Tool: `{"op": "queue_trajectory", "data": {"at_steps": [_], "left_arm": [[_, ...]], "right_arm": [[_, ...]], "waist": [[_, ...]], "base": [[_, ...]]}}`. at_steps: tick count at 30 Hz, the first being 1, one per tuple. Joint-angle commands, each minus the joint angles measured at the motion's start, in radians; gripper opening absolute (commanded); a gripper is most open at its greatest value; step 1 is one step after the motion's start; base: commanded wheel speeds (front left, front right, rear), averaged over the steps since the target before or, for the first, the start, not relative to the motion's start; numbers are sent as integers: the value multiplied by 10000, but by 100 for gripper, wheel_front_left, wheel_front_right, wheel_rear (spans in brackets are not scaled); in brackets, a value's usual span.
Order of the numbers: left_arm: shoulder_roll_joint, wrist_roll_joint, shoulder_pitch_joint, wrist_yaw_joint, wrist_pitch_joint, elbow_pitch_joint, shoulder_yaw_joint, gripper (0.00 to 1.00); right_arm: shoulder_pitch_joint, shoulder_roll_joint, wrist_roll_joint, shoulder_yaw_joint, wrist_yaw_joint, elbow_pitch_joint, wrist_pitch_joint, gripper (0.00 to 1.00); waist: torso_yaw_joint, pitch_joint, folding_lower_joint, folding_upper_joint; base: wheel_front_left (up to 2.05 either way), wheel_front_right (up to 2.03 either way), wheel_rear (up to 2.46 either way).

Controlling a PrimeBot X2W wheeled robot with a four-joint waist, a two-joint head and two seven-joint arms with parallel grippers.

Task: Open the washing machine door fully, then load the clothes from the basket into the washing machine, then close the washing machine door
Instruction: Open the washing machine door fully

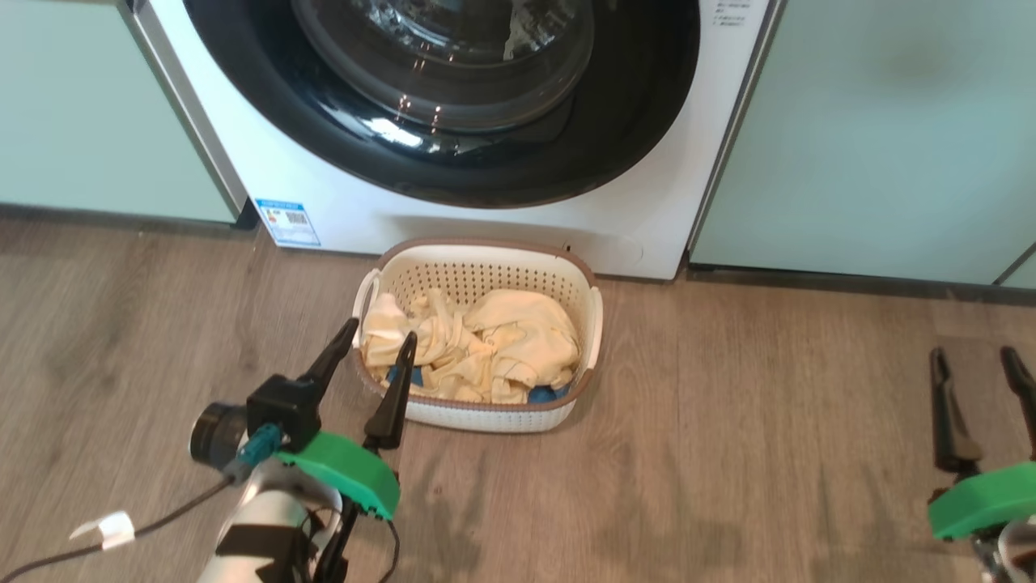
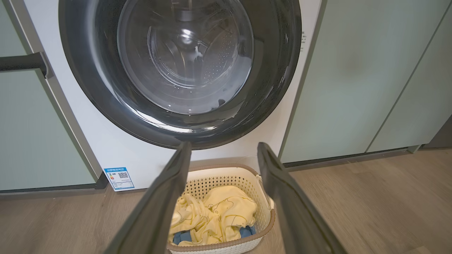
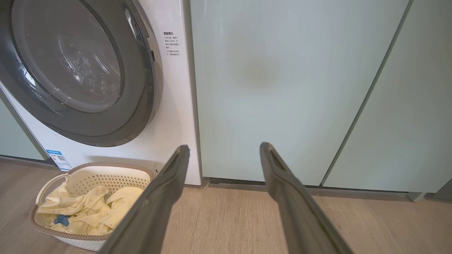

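Observation:
The white washing machine [image 1: 348, 202] stands ahead with its round black-rimmed door [image 1: 453, 97] slightly ajar. On the floor just before it sits the cream basket [image 1: 477, 275], holding pale yellow clothes [image 1: 486, 340] and a bit of blue fabric [image 1: 542, 394]. My left gripper [image 1: 380, 334] is open and empty, its fingertips over the basket's near-left corner. Far right, my right gripper [image 1: 975, 355] is open and empty above bare floor. The left wrist view looks at the door [image 2: 176, 70] and basket [image 2: 226, 176]; the right wrist view shows the door [image 3: 77, 70] and basket [image 3: 106, 173] at left.
Pale mint-green cabinet panels flank the washer on the left [image 1: 89, 113] and right [image 1: 890, 138]. A dark bar handle [image 2: 21, 61] juts from the left cabinet. The wood-look floor [image 1: 728, 453] spreads between the basket and my right gripper.

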Motion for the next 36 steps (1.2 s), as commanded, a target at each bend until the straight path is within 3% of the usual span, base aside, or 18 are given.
{"op": "queue_trajectory", "data": {"at_steps": [1,2,3,6,16,21,27,36], "left_arm": [[90,-35,-577,-37,-65,-345,372,100],[75,-47,-627,-38,-65,-352,367,100],[64,-42,-679,-40,-65,-369,356,100],[42,-26,-782,-43,-65,-390,321,100],[-71,-11,-1437,-78,-65,-204,-36,100],[-113,3,-1710,-92,-65,-186,-187,100],[-143,120,-1998,-104,-65,-191,-430,100],[-216,6,-2314,-119,-65,-244,-726,100]], "right_arm": [[-522,-86,194,112,-32,-326,-92,43],[-568,-86,256,66,-32,-332,-84,7],[-625,-87,320,21,-32,-339,-77,0],[-771,-86,759,-83,-32,-274,-10,0],[-1962,-239,6384,-222,-32,283,1129,0],[-3114,-203,9678,-596,-32,523,2318,0],[-4775,-164,12746,-1329,-32,1324,4139,0],[-7517,-448,14723,-1889,-32,3390,6378,0]], "waist": [[89,148,0,0],[125,217,0,0],[155,290,0,0],[229,410,0,0],[693,1053,0,0],[879,1380,0,0],[1145,1777,0,0],[1571,2296,0,0]], "base": [[0,0,0],[0,0,0],[0,0,0],[0,0,0],[0,0,0],[0,0,0],[0,0,0],[0,0,0]]}}
